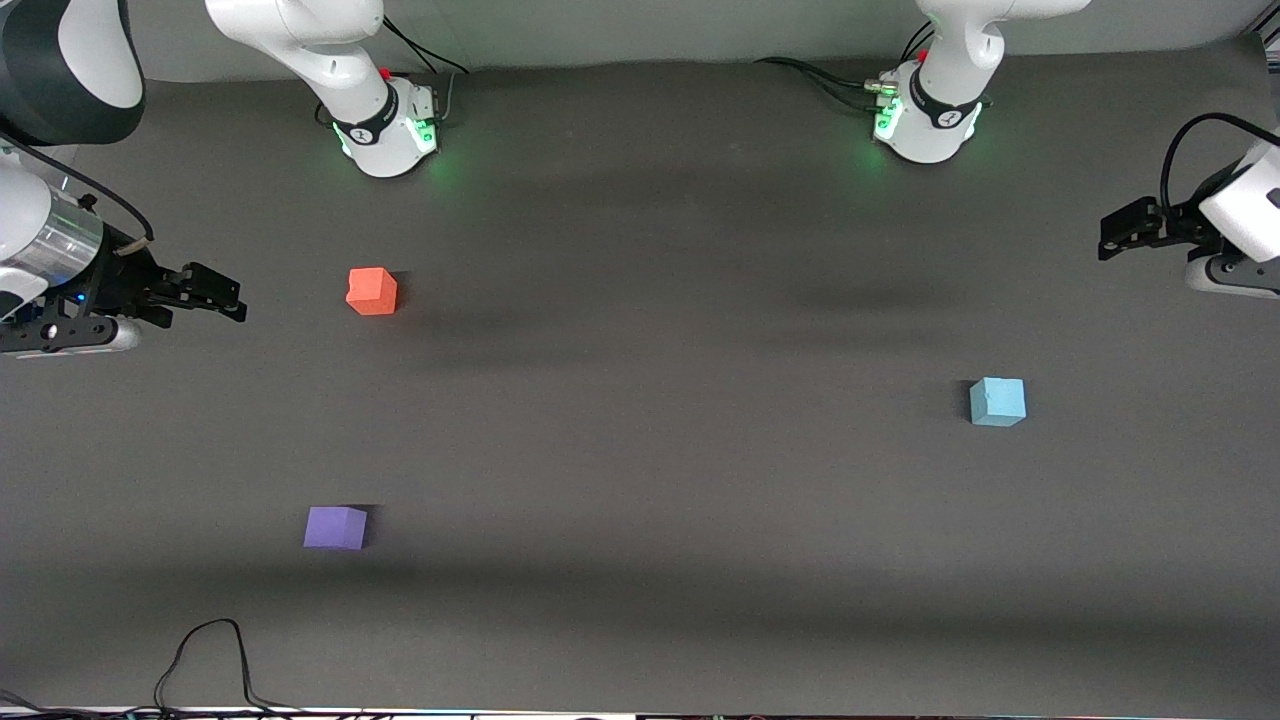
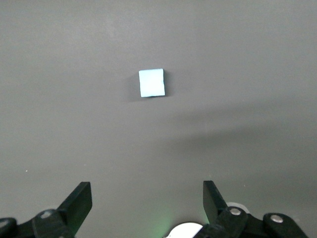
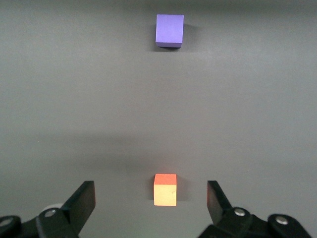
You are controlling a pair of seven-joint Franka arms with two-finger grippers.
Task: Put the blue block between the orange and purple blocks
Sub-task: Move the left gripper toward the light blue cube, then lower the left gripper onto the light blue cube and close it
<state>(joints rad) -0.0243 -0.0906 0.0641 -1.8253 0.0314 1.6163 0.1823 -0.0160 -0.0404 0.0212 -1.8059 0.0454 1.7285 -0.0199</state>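
Front view: matte foam-like blue block [image 1: 997, 401], cube-shaped, sharp-edged.

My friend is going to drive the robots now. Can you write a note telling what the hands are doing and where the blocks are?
Left end effector: open, empty, up in the air at the left arm's end of the table, moving.
Right end effector: open, empty, up in the air at the right arm's end.
Blue block: alone on the table toward the left arm's end, untouched.
Orange block and purple block: both toward the right arm's end, the purple one nearer the front camera, with a bare gap between them.
Done: nothing yet.
Left: grasp the blue block, probably with the left arm, and set it in that gap.
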